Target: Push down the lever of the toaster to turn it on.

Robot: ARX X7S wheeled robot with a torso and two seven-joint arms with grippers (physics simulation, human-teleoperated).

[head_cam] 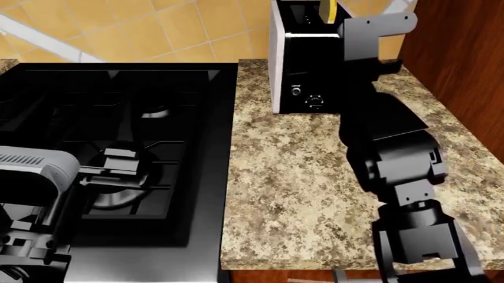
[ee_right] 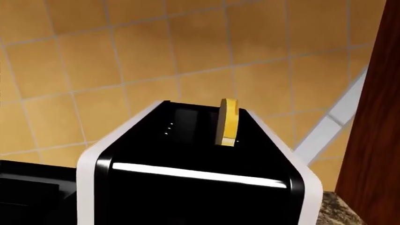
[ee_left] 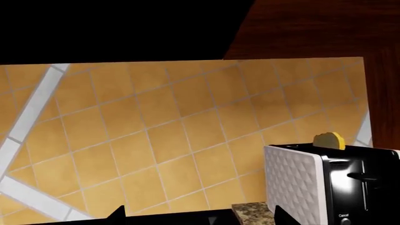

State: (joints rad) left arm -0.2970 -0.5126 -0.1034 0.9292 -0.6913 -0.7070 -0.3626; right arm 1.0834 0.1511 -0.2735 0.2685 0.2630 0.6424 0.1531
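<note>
Toaster [head_cam: 303,56] stands at the back of the stone-patterned tabletop [head_cam: 315,177], just beside the black stove [head_cam: 118,147] and close to the tiled wall [head_cam: 157,29]. Its glossy black narrow face looks toward the robot, with a round dial [head_cam: 315,101] low on that face. A yellow slice of bread [ee_right: 227,122] sticks up from one slot in the toaster's top.

In the left wrist view, the lever [ee_left: 361,177] shows as a small dark tab on the toaster's black face, apparently high in its track, so the toaster looks not yet switched on.

The right arm [head_cam: 393,159] reaches forward over the tabletop, its end raised just beside the toaster's upper front corner. The right wrist camera looks down on the toaster's top from the front. The right pincer itself is not visible, so whether its fingers are apart or together cannot be told. The left arm [head_cam: 35,183] rests low over the stove, well apart from the toaster; its pincer state cannot be told either.

This appears to be the approach step. The next move likely calls for lowering the right pincer onto the lever and pressing straight down, without touching the dial.
</note>
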